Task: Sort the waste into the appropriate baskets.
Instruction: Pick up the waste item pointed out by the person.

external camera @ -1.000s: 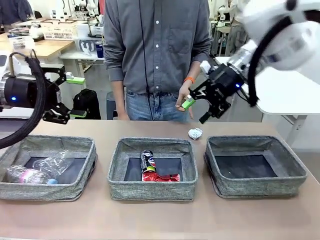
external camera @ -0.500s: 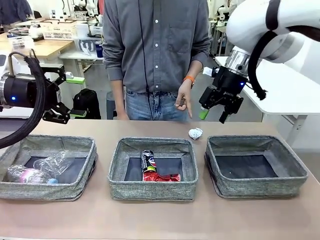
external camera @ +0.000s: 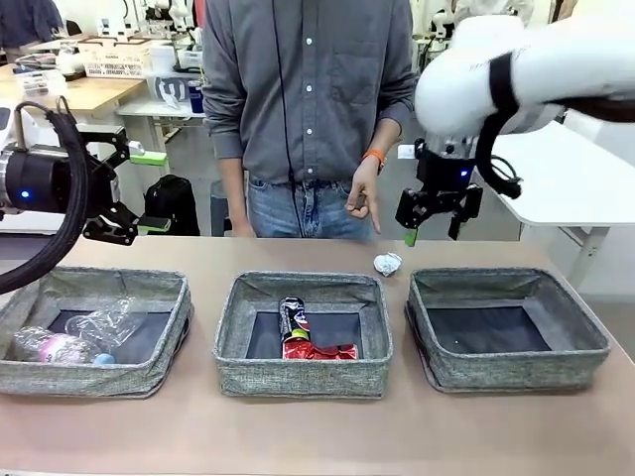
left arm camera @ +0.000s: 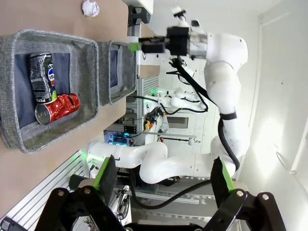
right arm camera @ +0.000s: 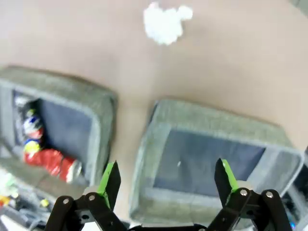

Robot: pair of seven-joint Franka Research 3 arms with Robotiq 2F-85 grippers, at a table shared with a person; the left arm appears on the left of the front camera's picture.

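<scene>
1. Brown tabletop (external camera: 317,436) carries three grey woven baskets in a row along its near half, with a person standing at the far edge.
2. Nearest row, from the robot's left: the left basket (external camera: 40,372) holds the two clear plastic bottles (external camera: 84,332); the middle basket (external camera: 303,377) holds the dark printed can (external camera: 294,319) and the red drink can (external camera: 322,350), touching end to side; the right basket (external camera: 516,369) shows only its dark bottom.
3. Just behind the gap between the middle and right baskets, the white paper ball (external camera: 387,264) lies on the bare table. It is the one item left unsorted, so picking it up appears to be the step in hand.
4. Above and slightly to the right of the ball, the right gripper (external camera: 434,230) hangs with jaws spread wide and nothing between them. Its wrist view puts the ball at the top edge, roughly on the jaw centreline.
5. To do this step well: centre the jaws over the ball first, then descend straight, stop short of the tabletop, and close gently, since crumpled paper likely deforms and slips.
6. Watch the person's hand (external camera: 363,198), which points downward near the approach path.
7. The left gripper (external camera: 149,190) waits parked above the left basket, jaws apart and unloaded.
</scene>
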